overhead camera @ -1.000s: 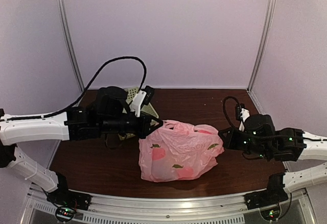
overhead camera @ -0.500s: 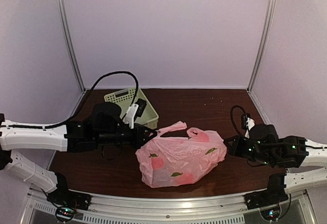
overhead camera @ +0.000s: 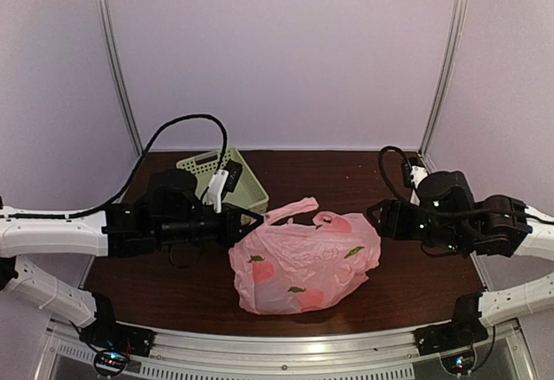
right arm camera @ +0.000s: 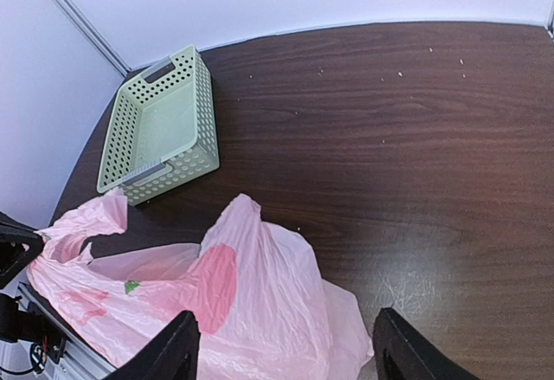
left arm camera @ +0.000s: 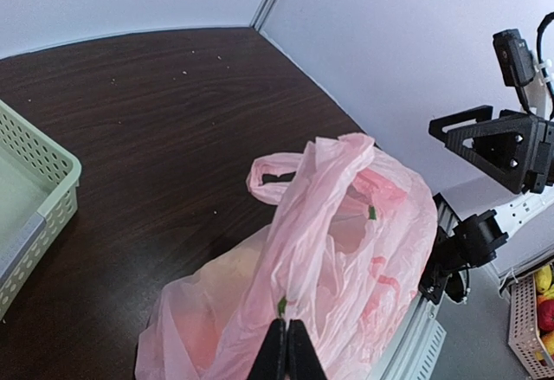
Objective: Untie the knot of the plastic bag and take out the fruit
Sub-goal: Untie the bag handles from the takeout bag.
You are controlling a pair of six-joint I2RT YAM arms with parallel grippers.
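The pink plastic bag (overhead camera: 303,259) lies slumped on the dark table, with its two handles loose and apart. My left gripper (overhead camera: 253,222) is at the bag's left top, shut on a fold of its film (left arm camera: 290,324). My right gripper (overhead camera: 376,215) hovers just off the bag's right end, open, with nothing between its fingers (right arm camera: 177,350); the bag (right arm camera: 225,302) lies below them. The fruit is hidden inside the bag, showing only as dim bulges through the film.
A pale green slotted basket (overhead camera: 227,179) stands at the back left, behind the left arm. The table's metal front rail (overhead camera: 286,345) runs close in front of the bag. Off the table's front side, another basket (left arm camera: 530,315) holds yellow and red pieces.
My right gripper has opened, let go of the bag's right end and lifted slightly back. The bag has sagged lower. My left gripper stays shut on the film, drawn a little left.
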